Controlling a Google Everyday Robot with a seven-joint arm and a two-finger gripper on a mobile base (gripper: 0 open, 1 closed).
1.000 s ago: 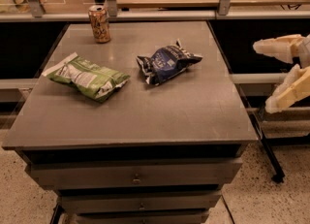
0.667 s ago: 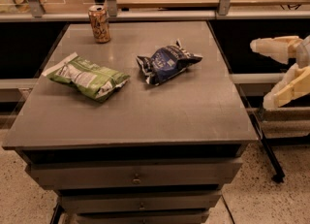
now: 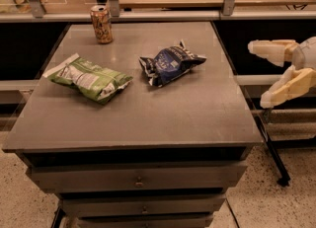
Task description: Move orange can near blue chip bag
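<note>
While agape, end effector [image 3: 256, 76] beside table [image 3: 163, 118]

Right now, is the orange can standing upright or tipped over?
Upright: the orange can stands on its base, silver top up, far left on the table. The gripper hangs open beyond its right edge, empty.

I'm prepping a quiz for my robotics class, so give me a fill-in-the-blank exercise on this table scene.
1. The orange can stands ____ at the far left corner of the table.
2. In the camera view, the blue chip bag lies to the ____ of the green chip bag.
3. The gripper hovers beyond the table's right edge with its fingers ____.
Missing words: upright; right; open.
</note>
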